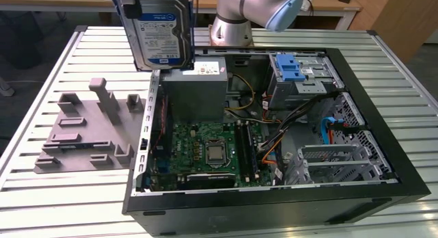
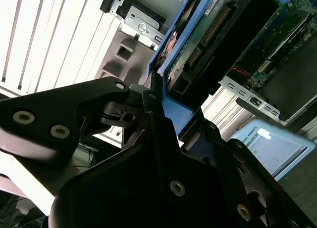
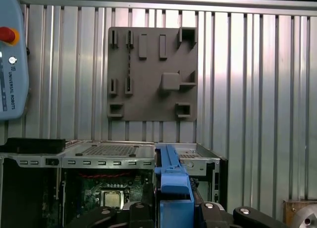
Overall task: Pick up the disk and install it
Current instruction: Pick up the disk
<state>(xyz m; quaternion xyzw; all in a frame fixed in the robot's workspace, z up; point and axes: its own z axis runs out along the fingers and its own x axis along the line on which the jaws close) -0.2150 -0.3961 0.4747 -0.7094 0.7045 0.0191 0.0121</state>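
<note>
Above the slatted metal table (image 1: 61, 207) hangs the disk (image 1: 159, 35).

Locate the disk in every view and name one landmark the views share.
Exterior view: the disk hangs upright near the picture's top edge, label toward the camera, above the open computer case.
Second wrist view: the disk is close to the camera, circuit-board face and blue bracket showing.
First wrist view: the disk is seen edge-on as its blue bracket, in front of the case.
Shared landmark: the slatted table.
</note>
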